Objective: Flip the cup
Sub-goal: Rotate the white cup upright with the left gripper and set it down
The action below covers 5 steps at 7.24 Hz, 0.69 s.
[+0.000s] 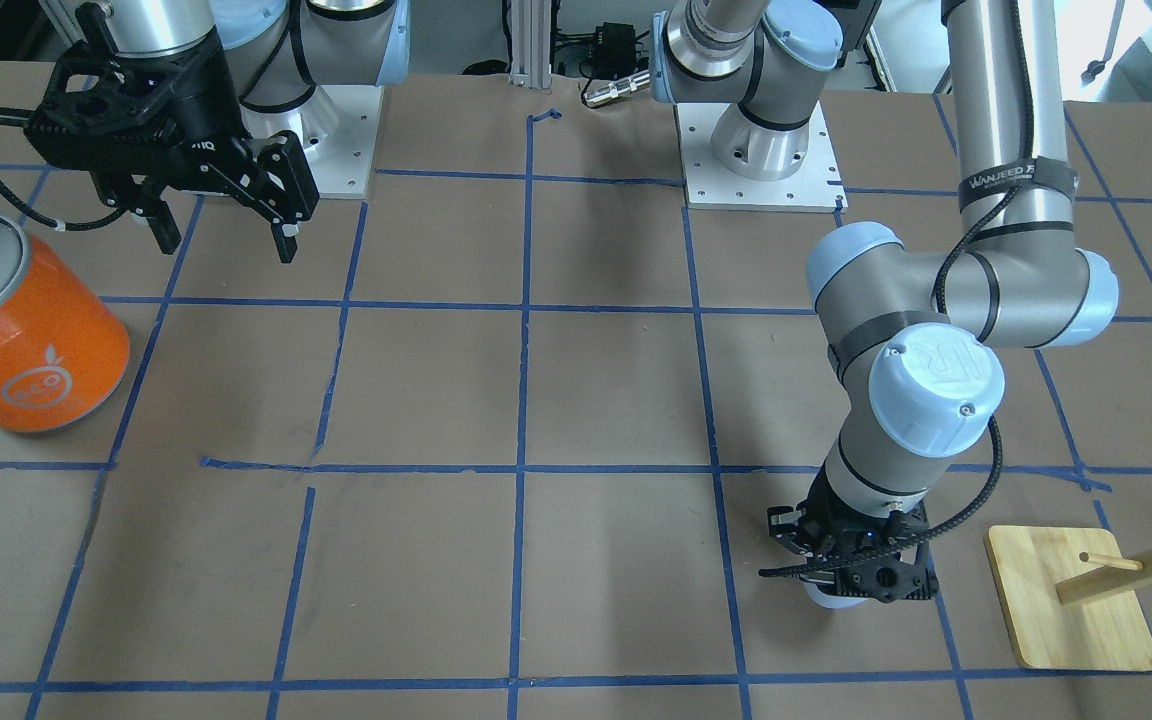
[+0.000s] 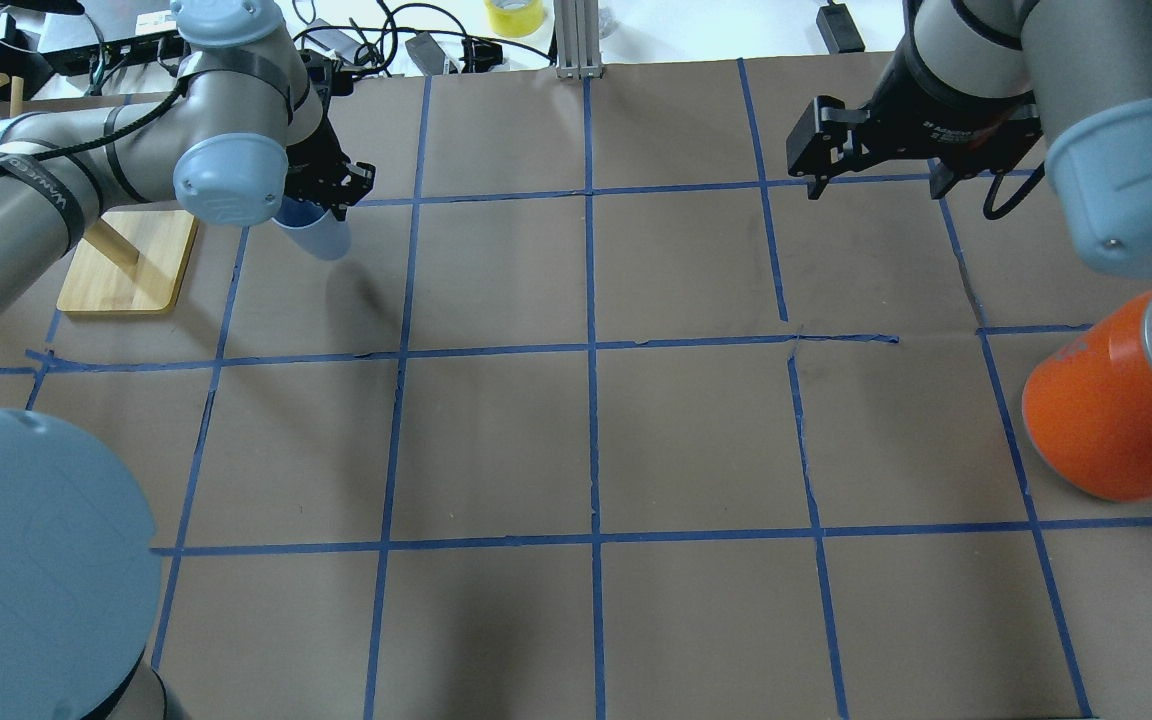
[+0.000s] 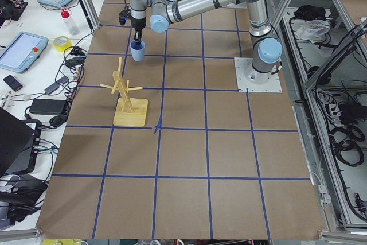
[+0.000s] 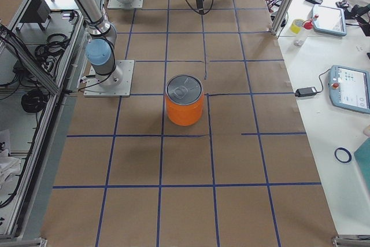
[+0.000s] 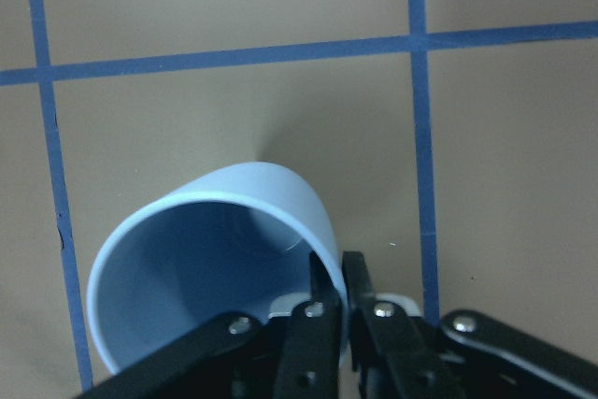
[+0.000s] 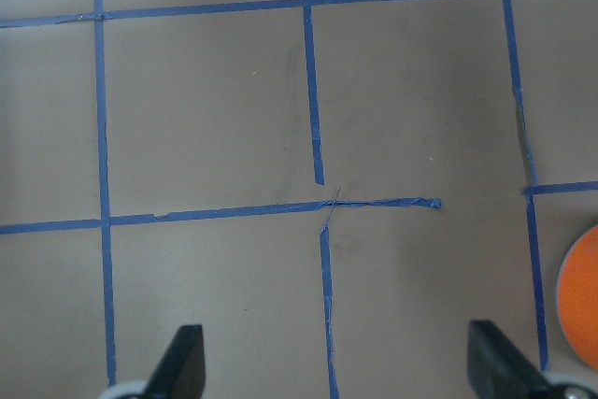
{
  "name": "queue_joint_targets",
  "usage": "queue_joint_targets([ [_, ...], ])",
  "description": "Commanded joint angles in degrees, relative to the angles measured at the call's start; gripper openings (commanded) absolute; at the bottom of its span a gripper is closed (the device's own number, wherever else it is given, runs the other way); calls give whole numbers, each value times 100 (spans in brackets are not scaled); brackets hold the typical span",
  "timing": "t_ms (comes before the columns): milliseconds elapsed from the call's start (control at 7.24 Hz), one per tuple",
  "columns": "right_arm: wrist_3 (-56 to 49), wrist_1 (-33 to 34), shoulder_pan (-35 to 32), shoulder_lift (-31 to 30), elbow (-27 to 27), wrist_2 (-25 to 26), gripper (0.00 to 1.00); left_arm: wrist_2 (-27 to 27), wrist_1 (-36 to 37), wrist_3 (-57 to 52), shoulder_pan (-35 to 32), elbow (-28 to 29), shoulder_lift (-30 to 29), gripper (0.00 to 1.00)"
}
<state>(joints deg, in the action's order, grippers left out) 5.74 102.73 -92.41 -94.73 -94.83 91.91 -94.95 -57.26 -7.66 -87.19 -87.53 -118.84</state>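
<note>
Left gripper (image 5: pixel 338 268) pinches the cup (image 5: pixel 271 203) by its rim; arm strap (image 1: pixel 1011 180) reads WANJEED.

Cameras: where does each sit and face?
Overhead: behind robot, facing forward-down; left arm, right arm.
Front-facing: opposite, facing robot; sides mirrored.
Exterior left: left end; left arm near.
Exterior right: right end; right arm, orange can.
Left wrist: downward; fingers pinch cup rim.
Right wrist: downward; fingers apart over table.
Shared: overhead, exterior right show can.
</note>
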Motion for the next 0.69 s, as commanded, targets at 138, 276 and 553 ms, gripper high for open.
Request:
queue_joint_targets([
  [138, -12, -8, -5, 25, -27, 28, 100, 38, -48, -34, 9, 25, -218, 44],
  [276, -3, -8, -5, 34, -27, 28, 100, 203, -188, -25, 9, 52, -123, 99],
  [553, -3, -17, -5, 25, -70, 28, 100, 223, -1132, 1, 1, 200, 280, 100],
])
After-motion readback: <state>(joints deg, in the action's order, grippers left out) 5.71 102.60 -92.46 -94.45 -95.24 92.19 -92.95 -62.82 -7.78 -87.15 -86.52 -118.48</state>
